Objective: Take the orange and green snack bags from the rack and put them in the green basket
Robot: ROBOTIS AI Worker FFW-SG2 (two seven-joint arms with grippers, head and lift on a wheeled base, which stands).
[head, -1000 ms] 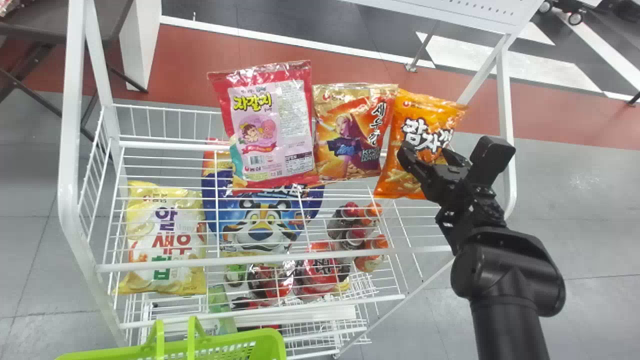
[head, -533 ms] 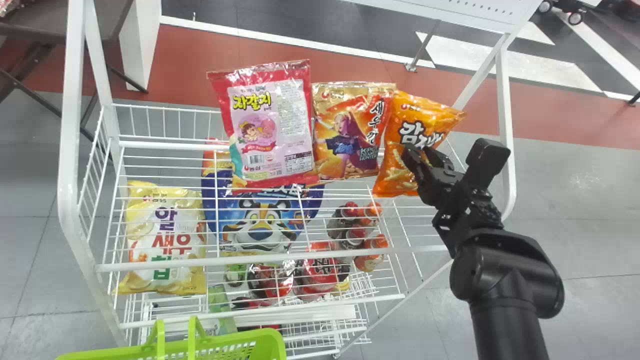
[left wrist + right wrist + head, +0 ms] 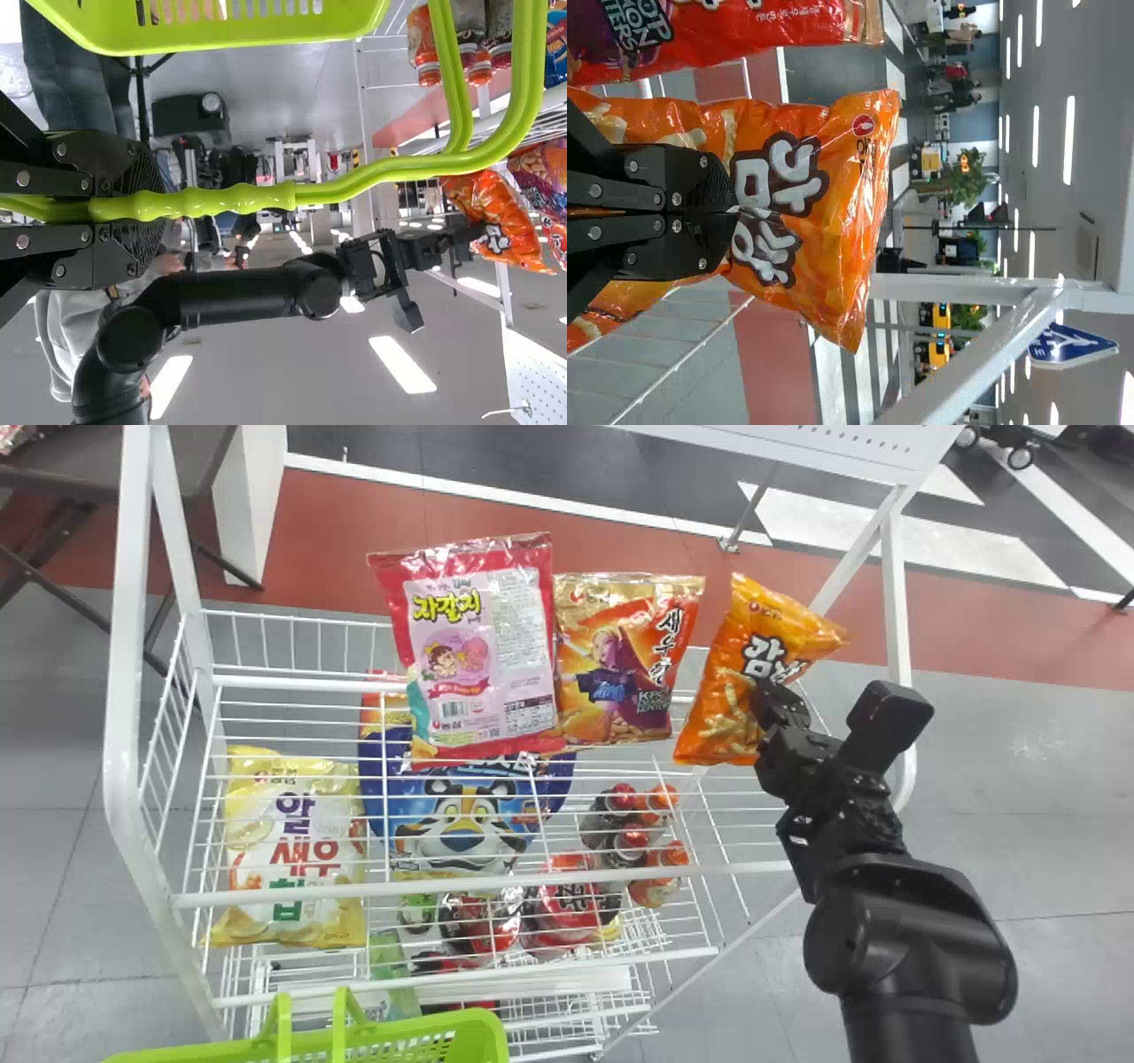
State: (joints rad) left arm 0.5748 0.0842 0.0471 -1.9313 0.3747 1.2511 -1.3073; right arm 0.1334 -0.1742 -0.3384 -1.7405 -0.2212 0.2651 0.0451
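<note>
The right gripper (image 3: 767, 691) is clenched on the orange bag (image 3: 722, 713), which leans over at the right end of the white rack (image 3: 478, 885), just beside a gold and red bag (image 3: 611, 673); in the right wrist view the gripper (image 3: 733, 212) pinches the bag's printed front, the film creased between the fingertips; whether the bag's bottom touches the rack, I cannot tell.

The left gripper (image 3: 158, 207) is closed around the handle (image 3: 354, 193) of the green basket (image 3: 416, 1035), which sits by the near left part of the rack.

A pink and red bag (image 3: 478, 691) stands left of the gold and red one; lower down are a yellow bag (image 3: 292, 850), a blue bag (image 3: 461, 815), some bottles (image 3: 625, 802) and a green packet (image 3: 390, 970), seen through the wires.
</note>
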